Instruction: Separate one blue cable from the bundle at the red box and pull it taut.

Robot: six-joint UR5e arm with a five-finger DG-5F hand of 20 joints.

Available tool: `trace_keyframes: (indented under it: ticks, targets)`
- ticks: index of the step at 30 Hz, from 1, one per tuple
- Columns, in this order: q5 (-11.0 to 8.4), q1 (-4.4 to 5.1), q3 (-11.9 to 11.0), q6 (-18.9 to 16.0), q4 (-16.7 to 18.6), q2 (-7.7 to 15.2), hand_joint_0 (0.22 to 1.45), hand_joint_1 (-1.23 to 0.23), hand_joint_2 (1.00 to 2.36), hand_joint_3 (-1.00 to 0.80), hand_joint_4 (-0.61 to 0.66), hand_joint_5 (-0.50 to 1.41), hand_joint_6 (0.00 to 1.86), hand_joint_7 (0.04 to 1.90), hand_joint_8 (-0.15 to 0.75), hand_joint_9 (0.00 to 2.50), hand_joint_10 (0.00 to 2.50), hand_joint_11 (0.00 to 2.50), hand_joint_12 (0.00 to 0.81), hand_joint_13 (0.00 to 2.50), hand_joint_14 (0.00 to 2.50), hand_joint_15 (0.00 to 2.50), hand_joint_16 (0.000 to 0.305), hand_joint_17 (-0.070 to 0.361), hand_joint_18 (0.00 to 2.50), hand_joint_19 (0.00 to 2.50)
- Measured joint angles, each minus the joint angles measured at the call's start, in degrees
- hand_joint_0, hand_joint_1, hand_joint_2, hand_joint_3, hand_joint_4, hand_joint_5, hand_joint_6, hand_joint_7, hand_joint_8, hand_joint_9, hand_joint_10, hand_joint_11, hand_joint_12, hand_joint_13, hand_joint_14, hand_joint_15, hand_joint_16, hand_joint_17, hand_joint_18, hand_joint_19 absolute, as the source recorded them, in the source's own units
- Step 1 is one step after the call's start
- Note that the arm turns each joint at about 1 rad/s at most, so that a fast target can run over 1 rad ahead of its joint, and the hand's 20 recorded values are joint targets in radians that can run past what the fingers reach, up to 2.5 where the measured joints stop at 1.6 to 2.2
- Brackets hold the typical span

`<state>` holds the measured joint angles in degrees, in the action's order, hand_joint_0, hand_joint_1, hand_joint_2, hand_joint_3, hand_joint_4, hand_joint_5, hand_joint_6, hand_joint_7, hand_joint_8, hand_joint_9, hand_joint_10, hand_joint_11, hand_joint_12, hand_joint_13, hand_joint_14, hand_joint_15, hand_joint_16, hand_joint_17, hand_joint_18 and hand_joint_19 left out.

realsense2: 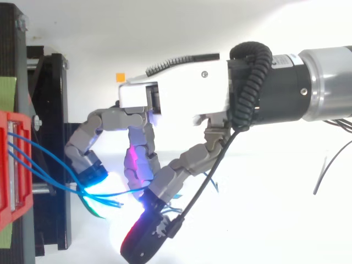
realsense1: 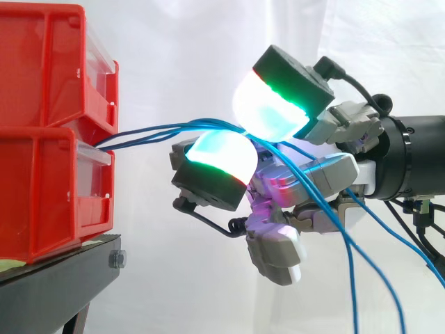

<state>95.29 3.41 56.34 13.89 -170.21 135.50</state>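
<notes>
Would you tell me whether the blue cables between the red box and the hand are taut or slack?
Slack: the blue cables curve from the red box to the hand.

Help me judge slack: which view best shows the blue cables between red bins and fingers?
Side view: the blue cables leave between the red bins, run to the fingers, then hang down past the hand. The top view shows them converging at the fingers, partly lost in glow.
</notes>
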Motion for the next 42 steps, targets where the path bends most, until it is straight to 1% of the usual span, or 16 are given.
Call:
trace_keyframes:
  ticks: [1,5,10,11,13,15,20,22,23,26,28,29,31,34,40,42]
  targets:
    - [0.03,-0.01,0.0,0.0,0.04,-0.02,0.45,-0.73,1.0,-0.5,-0.01,-0.04,0.9,1.26,0.428,1.7,0.03,1.28,0.446,1.3,0.02,0.7,0.057,0.128,1.2,0.62]
    - [0.06,-0.03,0.0,0.0,0.06,-0.01,0.47,-0.58,1.0,-0.5,-0.01,-0.04,0.89,1.27,0.423,1.7,0.03,1.27,0.443,1.3,0.02,0.68,0.056,0.125,1.19,0.63]
    - [0.16,-0.06,-0.01,0.0,-0.02,0.0,0.52,-0.53,1.0,-0.5,-0.01,-0.04,0.89,1.29,0.399,1.69,0.03,1.27,0.43,1.29,0.02,0.7,0.052,0.117,1.16,0.66]
    - [0.22,-0.07,-0.01,0.0,-0.02,0.0,0.55,-0.54,1.0,-0.5,-0.02,-0.05,0.89,1.29,0.388,1.68,0.03,1.28,0.421,1.28,0.03,0.7,0.05,0.112,1.14,0.68]
    - [0.37,-0.09,-0.01,0.0,0.02,-0.01,0.59,-0.58,1.0,-0.5,-0.03,-0.05,0.89,1.29,0.387,1.68,0.03,1.3,0.413,1.28,0.02,0.71,0.048,0.109,1.13,0.7]
    - [0.45,-0.11,-0.03,0.0,0.07,0.0,0.61,-0.66,1.0,-0.48,-0.02,-0.04,0.89,1.3,0.377,1.68,0.03,1.29,0.414,1.28,0.03,0.73,0.048,0.108,1.13,0.7]
    - [0.5,-0.13,-0.06,0.0,0.1,-0.02,0.62,-0.79,1.01,-0.34,0.02,-0.05,0.88,1.34,0.389,1.64,0.03,1.32,0.417,1.27,0.03,0.72,0.049,0.11,1.13,0.69]
    - [0.51,-0.11,-0.06,0.0,0.08,-0.02,0.63,-0.82,1.01,-0.32,0.04,-0.05,0.89,1.35,0.388,1.62,0.03,1.31,0.414,1.25,0.02,0.72,0.048,0.109,1.12,0.69]
    - [0.51,-0.12,-0.07,0.0,0.08,-0.02,0.64,-0.87,1.02,-0.31,0.06,-0.06,0.89,1.34,0.389,1.6,0.03,1.31,0.415,1.24,0.03,0.72,0.049,0.11,1.12,0.68]
    - [0.51,-0.13,-0.08,0.0,0.12,-0.02,0.67,-0.91,1.01,-0.34,0.1,-0.06,0.89,1.35,0.394,1.58,0.03,1.29,0.415,1.23,0.03,0.71,0.049,0.109,1.11,0.65]
    - [0.56,-0.14,-0.08,0.0,0.1,-0.04,0.7,-0.96,1.01,-0.39,0.07,-0.06,0.89,1.36,0.392,1.57,0.03,1.31,0.412,1.22,0.03,0.71,0.049,0.109,1.1,0.64]
    - [0.59,-0.15,-0.08,0.0,0.07,-0.04,0.73,-0.98,1.01,-0.43,0.03,-0.06,0.89,1.4,0.389,1.56,0.03,1.3,0.41,1.21,0.03,0.71,0.048,0.109,1.1,0.62]
    - [0.73,-0.2,-0.09,0.0,0.02,-0.04,0.76,-0.99,1.0,-0.5,0.0,-0.07,0.89,1.43,0.382,1.55,0.03,1.29,0.406,1.21,0.03,0.7,0.048,0.108,1.09,0.61]
    - [0.98,-0.22,-0.09,0.0,-0.02,-0.04,0.73,-0.98,1.0,-0.5,-0.02,-0.07,0.89,1.44,0.385,1.54,0.03,1.3,0.401,1.2,0.03,0.7,0.048,0.108,1.09,0.6]
    - [1.12,-0.31,-0.12,0.0,-0.03,-0.01,0.56,-0.95,1.0,-0.5,0.02,-0.06,0.9,1.38,0.395,1.58,0.03,1.3,0.409,1.22,0.03,0.71,0.049,0.111,1.09,0.63]
    - [1.12,-0.32,-0.12,0.0,-0.03,-0.02,0.55,-0.94,1.0,-0.5,0.0,-0.06,0.9,1.39,0.397,1.6,0.03,1.31,0.407,1.23,0.03,0.72,0.05,0.112,1.1,0.64]
